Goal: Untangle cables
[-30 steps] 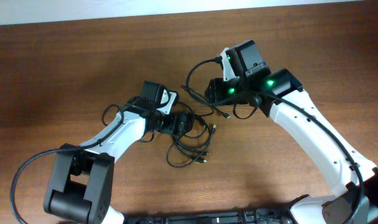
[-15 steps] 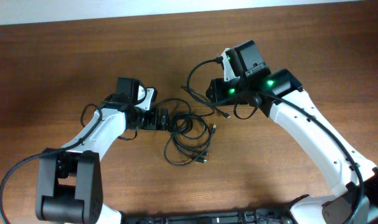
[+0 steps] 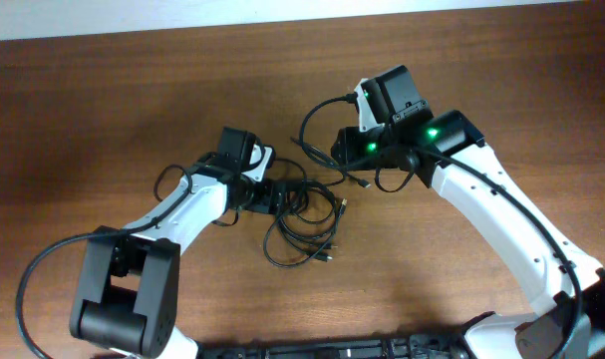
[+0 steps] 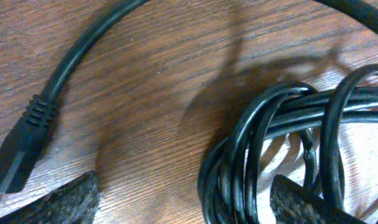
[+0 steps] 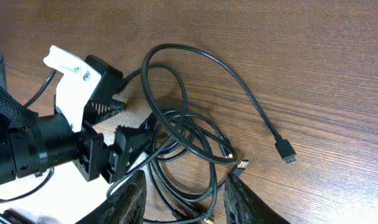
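**Left arm back in at the tangle**

Half a second ago the left gripper (image 3: pixel 285 193) sat pulled away to one side of the heap. It is now pushed in again at the edge of the thin black cables (image 3: pixel 307 227), about where it was a second ago. Right arm unchanged; heap much the same shape.

These cords lie in a loose coil of overlapping loops (image 5: pixel 176 140) on the brown wooden table (image 3: pixel 103 100), between the two arms.

Left wrist view: several strands bunched together (image 4: pixel 269 124) sit in the gap between the rough-textured finger pads (image 4: pixel 58 199), nearer one pad. A separate cord ends in a black moulded plug (image 4: pixel 17 162) lying flat on the wood by the other pad. Jaws stand wide apart, clamped on nothing.

Over the far side of the heap hangs the right gripper (image 5: pixel 185 199), fingers apart. Strands show on the table through the gap; nothing pinched. One cord swings out in a wide arc to a small black plug (image 5: pixel 285 151) lying clear of the coil.
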You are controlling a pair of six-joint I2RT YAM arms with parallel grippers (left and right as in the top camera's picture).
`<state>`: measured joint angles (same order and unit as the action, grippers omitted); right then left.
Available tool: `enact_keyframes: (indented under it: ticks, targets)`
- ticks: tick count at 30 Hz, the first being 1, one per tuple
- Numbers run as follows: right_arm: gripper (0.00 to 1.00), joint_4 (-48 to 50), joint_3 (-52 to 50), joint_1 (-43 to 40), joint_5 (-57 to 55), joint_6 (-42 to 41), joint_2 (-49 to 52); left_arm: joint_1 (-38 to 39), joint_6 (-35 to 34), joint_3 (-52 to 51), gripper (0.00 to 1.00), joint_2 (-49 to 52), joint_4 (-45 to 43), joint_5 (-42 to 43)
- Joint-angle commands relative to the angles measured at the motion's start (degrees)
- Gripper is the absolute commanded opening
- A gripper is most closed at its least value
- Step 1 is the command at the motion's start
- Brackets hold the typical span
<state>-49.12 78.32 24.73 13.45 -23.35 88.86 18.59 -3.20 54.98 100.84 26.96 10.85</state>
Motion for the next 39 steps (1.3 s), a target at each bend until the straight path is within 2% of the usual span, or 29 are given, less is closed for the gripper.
enact_keyframes:
  ticks: [1, 2, 4, 6, 7, 8, 9, 11, 13, 14, 15, 18, 21, 23, 25, 26, 27, 28, 30, 33, 37, 39]
  targets:
    - [0.39, 0.02, 0.44, -0.04, -0.66, 0.66, -0.87, 0.17, -1.05, -0.94, 0.71, 4.04, 0.63, 0.24]
    - [0.39, 0.02, 0.44, -0.04, -0.66, 0.66, -0.87, 0.17, -1.03, -0.94, 0.55, 4.39, 0.79, 0.2]
    - [0.39, 0.02, 0.44, -0.04, -0.63, 0.66, -0.87, 0.17, -1.01, -0.94, 0.4, 4.48, 0.74, -2.97]
    - [0.39, 0.02, 0.44, -0.04, -0.63, 0.66, -0.87, 0.17, 0.98, -0.94, 0.38, 4.48, 0.74, -6.19]
    - [0.39, 0.02, 0.44, -0.04, -0.63, 0.66, -0.87, 0.17, 1.14, -0.94, 0.27, 4.48, 0.76, -6.23]
    - [0.39, 0.02, 0.44, -0.04, -0.63, 0.66, -0.87, 0.17, 1.11, -0.92, 0.07, 4.48, 0.76, -6.23]
    - [0.39, 0.02, 0.44, -0.04, -0.63, 0.66, -0.87, 0.15, 1.38, -0.31, 0.0, 4.35, 1.11, -6.21]
    - [0.39, 0.02, 0.44, -0.04, -0.66, 0.68, -0.87, 0.17, 4.81, 1.9, 0.0, 3.06, 2.1, -6.19]
    - [0.39, 0.0, 0.44, -0.04, -0.63, 0.68, -0.87, 0.15, 9.84, 5.6, 0.0, -2.67, 2.05, -6.54]
    - [0.39, 0.02, 0.46, -0.04, -0.63, 0.68, -0.87, 0.17, 11.87, 6.95, 0.0, -5.46, 2.03, -8.59]
    - [0.39, 0.04, 0.46, -0.04, -0.35, 0.7, -0.9, 0.17, 16.61, 8.85, 0.0, -12.61, 1.14, -14.29]
    - [0.39, 1.68, 0.5, -0.04, 4.76, 5.53, -2.08, 0.15, 24.02, 8.94, 0.0, -21.9, -3.65, -18.03]
    - [0.4, 6.88, 0.5, -0.04, 13.81, 10.69, -5.84, 0.13, 25.51, 8.94, 0.0, -29.31, -12.0, -17.57]
    - [0.44, 9.29, 0.5, 0.0, 17.7, 12.66, -8.11, 0.15, 31.63, 8.94, 0.0, -31.06, -14.25, -10.4]
    - [0.45, 11.56, 0.5, 0.0, 20.72, 12.66, -8.92, 0.15, 37.11, 8.94, 0.0, -31.85, -17.11, 1.53]
    - [0.48, 11.74, 0.5, 0.0, 21.14, 12.66, -8.9, 0.15, 37.57, 8.94, 0.0, -31.98, -18.6, 5.66]
    - [0.7, 11.45, 0.5, 0.0, 20.96, 13.31, -8.9, 0.15, 37.55, 8.94, 0.0, -32.0, -21.0, 11.02]
    - [0.77, 11.37, 0.5, 0.0, 20.02, 14.53, -8.9, 0.15, 37.55, 8.94, 0.0, -32.0, -22.43, 14.01]
    - [0.8, 10.56, 0.5, 0.0, 11.26, 14.36, -8.9, 0.15, 37.53, 8.94, 0.0, -32.59, -25.53, 21.03]
    - [0.82, 10.27, 0.5, 0.0, -2.51, 11.17, -8.9, 0.15, 37.07, 8.94, 0.0, -35.32, -26.03, 25.92]
    - [0.82, 7.96, 0.48, -0.07, -25.18, 2.01, -8.79, 0.15, 37.07, 8.94, 0.0, -40.81, -23.82, 27.19]
    - [0.82, 7.87, 0.48, -0.07, -30.56, -1.4, -8.79, 0.13, 36.22, 8.94, 0.0, -43.76, -20.98, 27.28]
